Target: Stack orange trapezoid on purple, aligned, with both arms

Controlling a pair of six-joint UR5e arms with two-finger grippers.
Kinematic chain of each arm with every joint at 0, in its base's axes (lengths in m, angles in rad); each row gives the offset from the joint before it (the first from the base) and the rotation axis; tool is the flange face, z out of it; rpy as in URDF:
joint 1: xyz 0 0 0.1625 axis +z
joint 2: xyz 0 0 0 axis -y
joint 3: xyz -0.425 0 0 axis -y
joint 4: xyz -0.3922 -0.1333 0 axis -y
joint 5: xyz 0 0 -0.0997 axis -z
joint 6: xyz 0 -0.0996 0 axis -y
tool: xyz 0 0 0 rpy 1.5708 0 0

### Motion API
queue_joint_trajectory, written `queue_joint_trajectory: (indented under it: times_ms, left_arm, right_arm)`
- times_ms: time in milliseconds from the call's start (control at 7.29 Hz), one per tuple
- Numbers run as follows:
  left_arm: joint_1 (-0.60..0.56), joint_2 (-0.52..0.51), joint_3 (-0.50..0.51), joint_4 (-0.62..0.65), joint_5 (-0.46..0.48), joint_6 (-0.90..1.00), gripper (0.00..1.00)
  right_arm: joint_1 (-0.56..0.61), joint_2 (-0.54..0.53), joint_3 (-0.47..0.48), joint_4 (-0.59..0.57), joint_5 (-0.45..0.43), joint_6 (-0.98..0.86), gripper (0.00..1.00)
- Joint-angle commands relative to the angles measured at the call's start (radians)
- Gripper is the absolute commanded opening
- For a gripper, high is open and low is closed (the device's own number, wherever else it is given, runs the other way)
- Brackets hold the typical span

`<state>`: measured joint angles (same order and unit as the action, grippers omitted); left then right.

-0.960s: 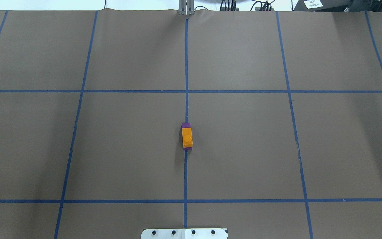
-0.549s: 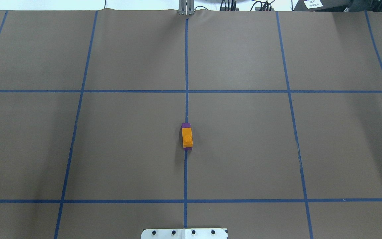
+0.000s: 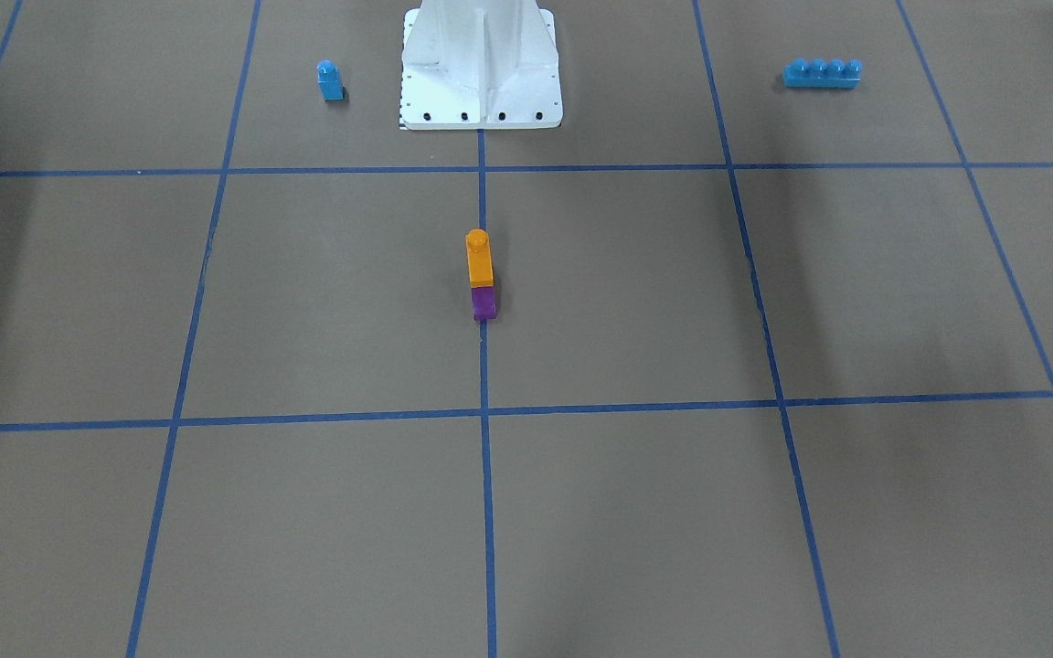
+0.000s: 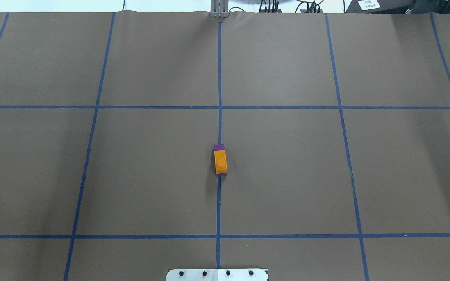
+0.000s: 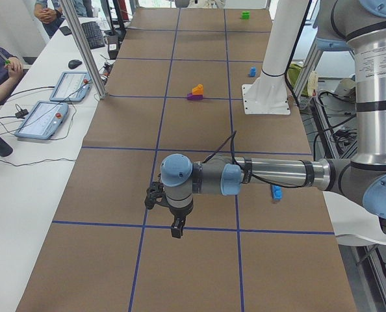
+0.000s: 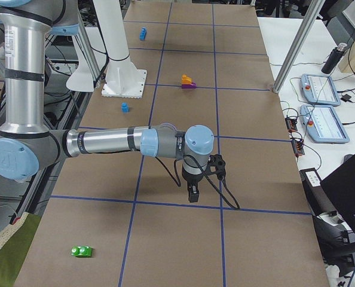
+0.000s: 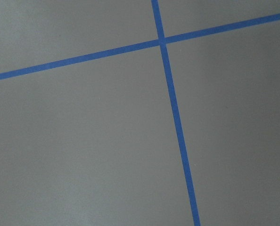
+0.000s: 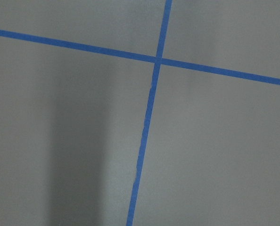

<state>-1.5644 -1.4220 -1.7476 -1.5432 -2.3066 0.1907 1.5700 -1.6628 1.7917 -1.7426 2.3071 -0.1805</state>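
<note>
The orange trapezoid [image 4: 220, 161] sits on top of the purple block [image 4: 219, 147] on the table's centre line, stud up; the purple sticks out a little at both ends. In the front-facing view the orange [image 3: 479, 260] stands over the purple [image 3: 483, 303]. Both arms are far from the stack. The left gripper [image 5: 175, 231] shows only in the exterior left view and the right gripper [image 6: 193, 196] only in the exterior right view. Each hangs over bare table near a tape crossing, and I cannot tell whether it is open or shut.
A small blue single-stud block [image 3: 330, 80] and a long blue four-stud brick [image 3: 822, 73] lie on either side of the white base pedestal [image 3: 481, 64]. A green block [image 6: 82, 251] lies at the table's right end. Tablets and operators are along the far side [image 5: 43, 117].
</note>
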Motion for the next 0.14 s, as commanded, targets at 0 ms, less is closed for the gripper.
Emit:
queue_joint_trajectory:
  times_ms: [0]
  left_arm:
    - [0.0,0.0,-0.001,0.0,0.001,-0.001,1.0]
  right_arm:
    - [-0.001,-0.002,0.0,0.0,0.0,-0.001,1.0]
